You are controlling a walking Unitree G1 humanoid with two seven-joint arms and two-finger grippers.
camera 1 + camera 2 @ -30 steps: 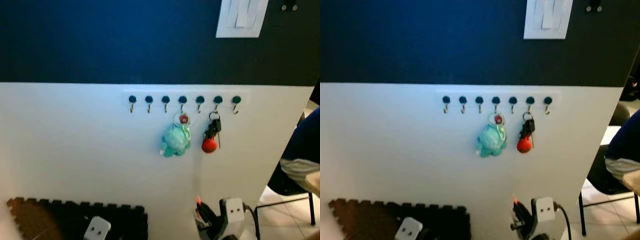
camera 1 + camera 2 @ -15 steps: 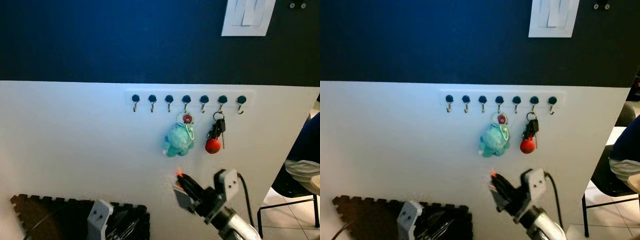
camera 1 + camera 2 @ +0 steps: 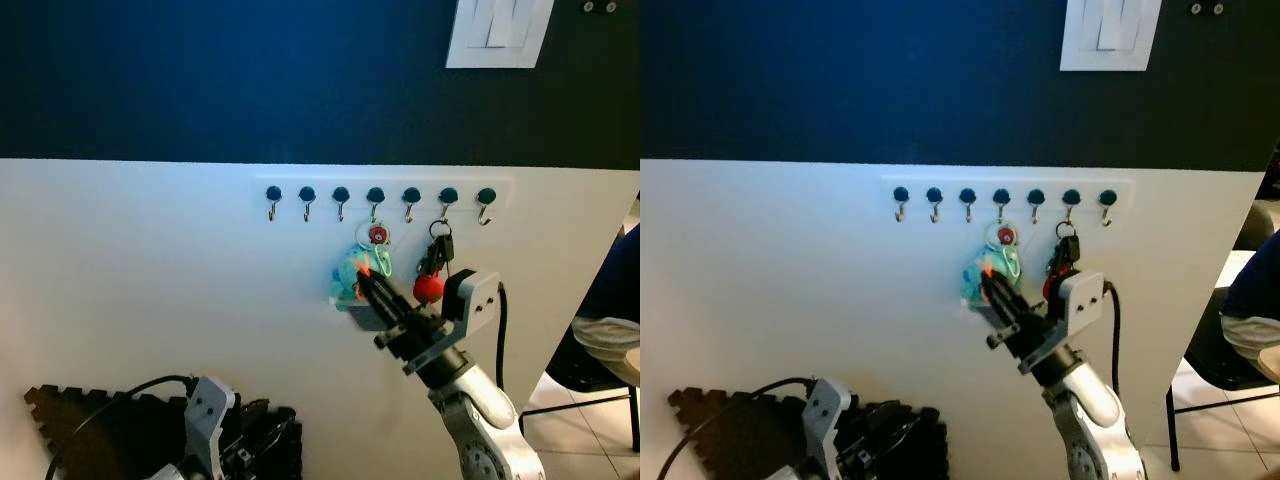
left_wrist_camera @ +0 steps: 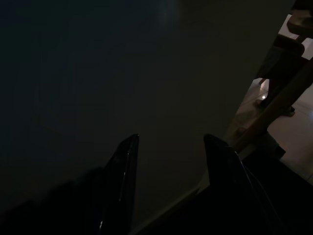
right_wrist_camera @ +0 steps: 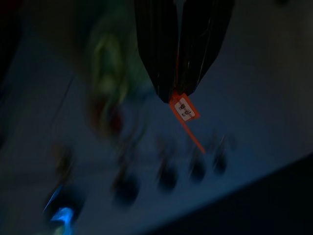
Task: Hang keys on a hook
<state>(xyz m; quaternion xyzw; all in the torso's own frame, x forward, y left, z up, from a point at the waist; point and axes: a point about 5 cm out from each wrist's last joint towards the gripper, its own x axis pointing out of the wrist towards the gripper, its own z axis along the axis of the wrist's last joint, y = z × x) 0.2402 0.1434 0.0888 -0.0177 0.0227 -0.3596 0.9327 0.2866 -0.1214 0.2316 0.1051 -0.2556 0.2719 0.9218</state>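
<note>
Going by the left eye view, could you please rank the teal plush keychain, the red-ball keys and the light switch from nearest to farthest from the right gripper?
From the right gripper:
1. Teal plush keychain, right behind the fingertips.
2. Red-ball keys, hanging to the robot's right.
3. Light switch, high on the dark wall.

Legible text: none | Label: small white label [image 5: 184, 108] on an orange tag, just past the tips of the right gripper [image 5: 177, 95], whose jaws are closed on the tag | Markings: dark print on the label, too blurred to read
</note>
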